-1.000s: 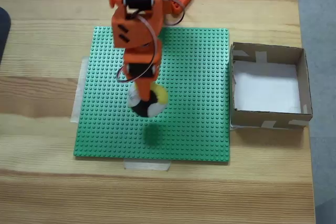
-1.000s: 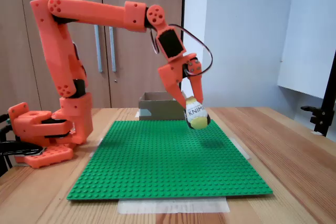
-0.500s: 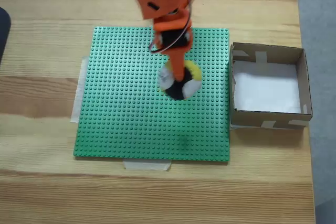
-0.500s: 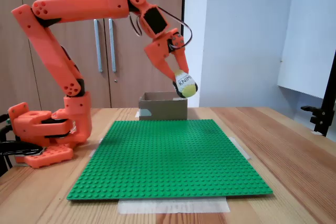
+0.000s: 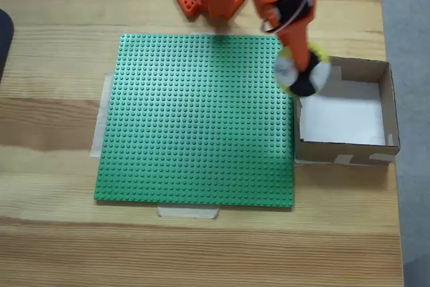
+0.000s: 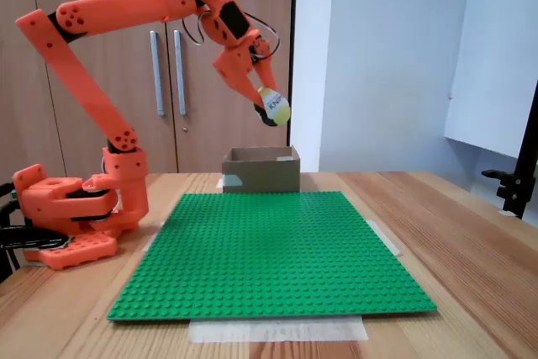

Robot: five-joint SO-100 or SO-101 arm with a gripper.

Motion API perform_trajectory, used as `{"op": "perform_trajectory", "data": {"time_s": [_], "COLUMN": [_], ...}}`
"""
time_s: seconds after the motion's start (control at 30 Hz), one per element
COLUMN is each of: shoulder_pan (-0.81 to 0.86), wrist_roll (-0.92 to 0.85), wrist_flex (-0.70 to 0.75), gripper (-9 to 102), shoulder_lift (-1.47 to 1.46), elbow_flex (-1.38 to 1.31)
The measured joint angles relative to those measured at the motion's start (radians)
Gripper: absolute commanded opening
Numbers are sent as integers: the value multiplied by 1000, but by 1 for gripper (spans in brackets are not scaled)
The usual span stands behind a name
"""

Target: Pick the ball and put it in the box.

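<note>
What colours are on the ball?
Yellow, black and white panels on the ball, best in a fixed view.

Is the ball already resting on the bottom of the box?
No. In the fixed side view the ball hangs in the fingers well above the box.

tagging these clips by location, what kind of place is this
Probably an office or lab room set up as a robot workbench, not a home. A wooden table carries a taped-down green studded baseplate, tall wooden cabinet doors with metal handles stand behind, and the orange arm's gripper holds the ball above the box.
</note>
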Motion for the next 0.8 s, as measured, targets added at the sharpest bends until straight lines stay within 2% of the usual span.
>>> {"op": "perform_trajectory", "data": {"time_s": [0.3, 0.8], "shoulder_pan": [-129, -161], "wrist_roll": [0, 9], "wrist_flex": [-5, -40], "gripper": [-1, -1], "shoulder_lift": [-3, -258], "elbow_flex": [-3, -147]}}
